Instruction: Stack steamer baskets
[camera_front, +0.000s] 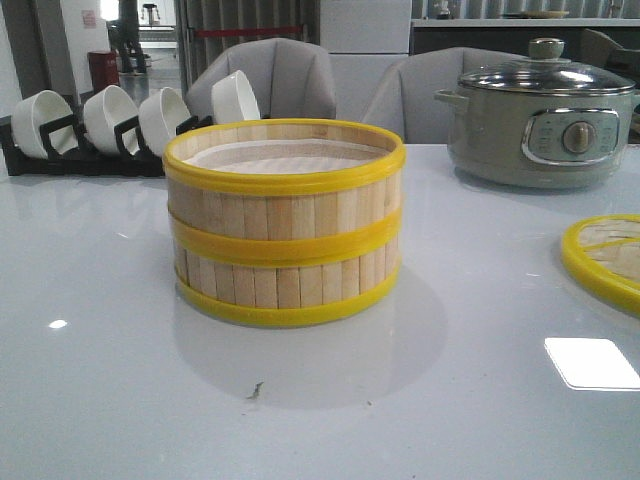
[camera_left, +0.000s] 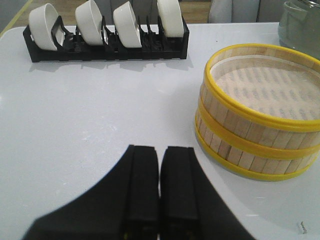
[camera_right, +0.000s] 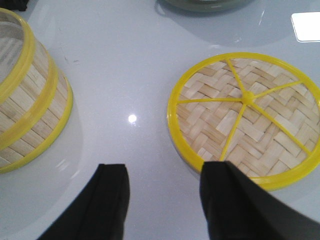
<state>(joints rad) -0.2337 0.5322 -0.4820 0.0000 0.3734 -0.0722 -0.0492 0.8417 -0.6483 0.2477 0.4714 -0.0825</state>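
Note:
Two steamer baskets stand stacked in the middle of the white table, bamboo slats between yellow rims, a white liner in the top one. The left wrist view has the same stack, the right wrist view its side. The woven yellow-rimmed lid lies flat to the right, seen whole in the right wrist view. My left gripper is shut and empty, short of the stack. My right gripper is open, one finger over the lid's near rim. Neither gripper shows in the front view.
A black rack with several white bowls stands at the back left. A grey-green electric pot with a glass lid sits at the back right. Grey chairs stand beyond the table's far edge.

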